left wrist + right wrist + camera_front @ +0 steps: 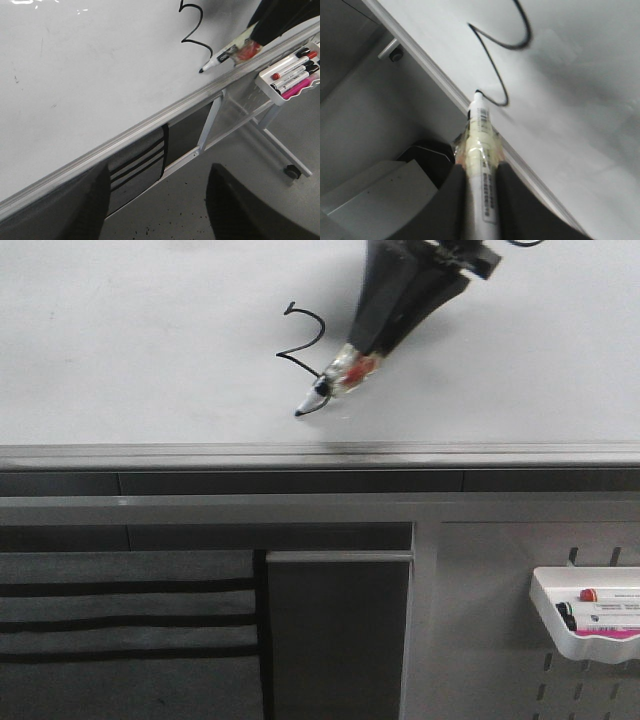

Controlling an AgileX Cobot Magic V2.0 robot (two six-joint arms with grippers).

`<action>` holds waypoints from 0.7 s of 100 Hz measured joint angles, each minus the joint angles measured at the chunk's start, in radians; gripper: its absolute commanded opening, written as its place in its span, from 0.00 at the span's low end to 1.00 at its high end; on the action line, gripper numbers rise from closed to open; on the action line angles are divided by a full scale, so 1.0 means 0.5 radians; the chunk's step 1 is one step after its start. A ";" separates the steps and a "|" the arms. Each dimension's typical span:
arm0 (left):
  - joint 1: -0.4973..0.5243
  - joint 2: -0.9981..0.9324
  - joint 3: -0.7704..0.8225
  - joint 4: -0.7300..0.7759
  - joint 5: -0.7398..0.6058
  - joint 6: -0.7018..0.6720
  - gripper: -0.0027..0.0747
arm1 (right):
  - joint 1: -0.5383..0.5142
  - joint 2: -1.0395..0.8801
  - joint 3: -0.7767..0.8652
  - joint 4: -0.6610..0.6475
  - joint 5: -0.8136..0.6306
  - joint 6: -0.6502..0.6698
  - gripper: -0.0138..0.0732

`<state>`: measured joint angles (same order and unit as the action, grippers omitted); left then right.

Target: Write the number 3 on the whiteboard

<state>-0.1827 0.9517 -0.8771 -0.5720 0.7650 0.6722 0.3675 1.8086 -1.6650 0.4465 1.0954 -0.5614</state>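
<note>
A thin black number 3 (303, 340), seemingly unfinished, sits low on the glossy whiteboard (120, 340).

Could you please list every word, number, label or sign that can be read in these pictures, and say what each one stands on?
"3": the number 3, hand-drawn in black on the whiteboard, its lower curve unfinished beside the marker tip.
Barcode label on the marker shut in the right gripper: too blurred to read.
Print on the markers in the white tray: too small to read.
Nothing else legible.
</note>
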 measured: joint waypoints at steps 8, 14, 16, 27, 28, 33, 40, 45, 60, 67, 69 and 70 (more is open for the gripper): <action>0.000 0.000 0.000 0.000 0.000 0.000 0.53 | 0.055 0.013 -0.006 0.000 -0.084 0.000 0.18; 0.000 0.000 0.000 0.000 0.000 0.000 0.53 | 0.071 0.013 -0.024 0.000 -0.084 -0.004 0.18; 0.000 0.000 0.000 0.000 0.000 0.000 0.53 | 0.071 0.013 -0.023 0.000 -0.084 -0.005 0.18; 0.000 0.000 0.000 0.000 0.000 0.000 0.53 | 0.065 -0.079 0.023 0.061 -0.075 -0.108 0.18; 0.000 0.000 0.000 0.000 0.000 0.000 0.53 | 0.066 -0.090 0.032 0.073 -0.070 -0.141 0.18; 0.000 0.000 0.000 0.000 0.000 0.000 0.53 | 0.061 -0.204 0.111 0.205 -0.066 -0.232 0.18; 0.000 0.000 0.000 0.000 0.000 0.000 0.53 | 0.061 -0.379 0.262 0.393 -0.063 -0.381 0.18; 0.000 0.000 0.000 0.000 0.000 0.000 0.53 | 0.061 -0.503 0.375 0.489 -0.055 -0.461 0.18; 0.000 0.000 0.000 0.000 0.000 0.000 0.53 | 0.065 -0.830 0.705 0.568 -0.030 -0.594 0.18; 0.000 0.000 0.000 0.000 0.000 0.000 0.53 | 0.065 -0.960 0.826 0.568 -0.004 -0.658 0.18; 0.000 0.000 0.000 0.000 0.000 0.000 0.53 | 0.065 -0.995 0.858 0.568 0.003 -0.673 0.18; 0.000 0.000 0.000 -0.002 0.000 0.000 0.53 | 0.065 -1.007 0.868 0.568 0.010 -0.690 0.18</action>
<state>-0.1827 0.9517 -0.8771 -0.5728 0.7650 0.6722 0.4001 1.3052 -1.2308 0.7305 1.1002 -0.9064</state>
